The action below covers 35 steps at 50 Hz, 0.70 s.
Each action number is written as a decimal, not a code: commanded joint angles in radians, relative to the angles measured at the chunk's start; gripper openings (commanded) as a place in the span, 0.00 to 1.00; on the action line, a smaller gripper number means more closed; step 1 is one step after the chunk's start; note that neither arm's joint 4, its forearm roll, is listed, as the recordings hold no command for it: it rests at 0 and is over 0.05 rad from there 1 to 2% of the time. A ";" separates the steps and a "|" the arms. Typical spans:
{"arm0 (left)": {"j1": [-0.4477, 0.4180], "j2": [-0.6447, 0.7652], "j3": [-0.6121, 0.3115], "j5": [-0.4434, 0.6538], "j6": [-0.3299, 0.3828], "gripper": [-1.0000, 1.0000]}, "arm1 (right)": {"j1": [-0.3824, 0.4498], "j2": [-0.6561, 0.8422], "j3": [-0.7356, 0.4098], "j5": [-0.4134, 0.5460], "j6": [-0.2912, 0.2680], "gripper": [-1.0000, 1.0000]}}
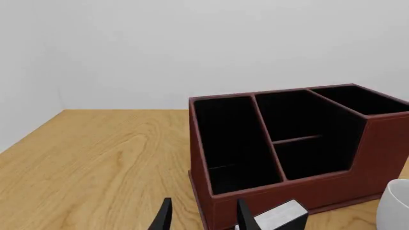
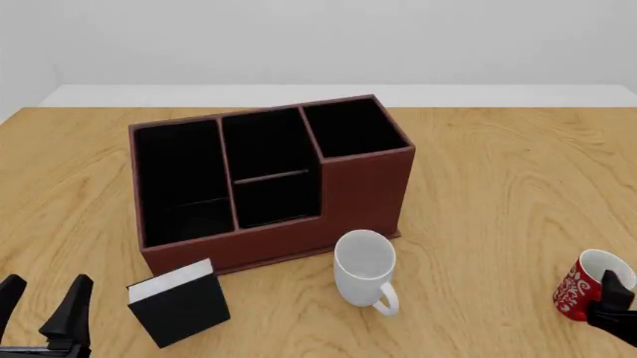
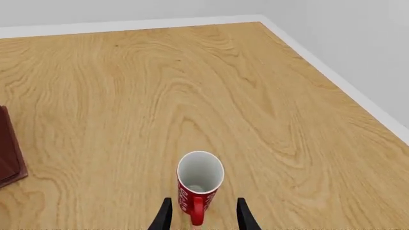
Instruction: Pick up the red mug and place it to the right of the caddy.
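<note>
**A:** Red with white markings, that's the red mug. Can any of it be read?

**B:** No. The white pattern on its side may be lettering, but it is too small and blurred to make out in either view. Nothing else carries writing that I can see.

**A:** Where does it stand?

**B:** Upright on the wooden table, close to the near right corner, well apart from the caddy, which sits toward the middle. Its handle faces the right claw.

**A:** And that claw?

**B:** Its two fingers are spread apart, one on each side of the handle. I cannot tell whether either touches it. In the front view only a dark finger shows at the picture's edge, covering part of the mug; the rest is cut off.

**A:** The left claw?

**B:** Also spread apart, gripping nothing, near the near left corner of the table. Only the finger ends show.

**A:** What else is cut off or hidden?

**B:** A white mug stands just in front of the caddy's right end; the left wrist view catches only a sliver of it. A small black box with a white top stands near the caddy's front left end, cropped in that view too. The caddy's black compartments are too dark to see into.
</note>
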 commanded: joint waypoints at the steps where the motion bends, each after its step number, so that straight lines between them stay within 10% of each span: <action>1: 0.000 0.000 0.000 0.000 0.000 1.00 | 0.000 0.070 0.042 -0.081 0.007 1.00; 35: 0.000 0.000 0.000 0.000 0.000 1.00 | 0.010 0.373 0.167 -0.437 0.019 1.00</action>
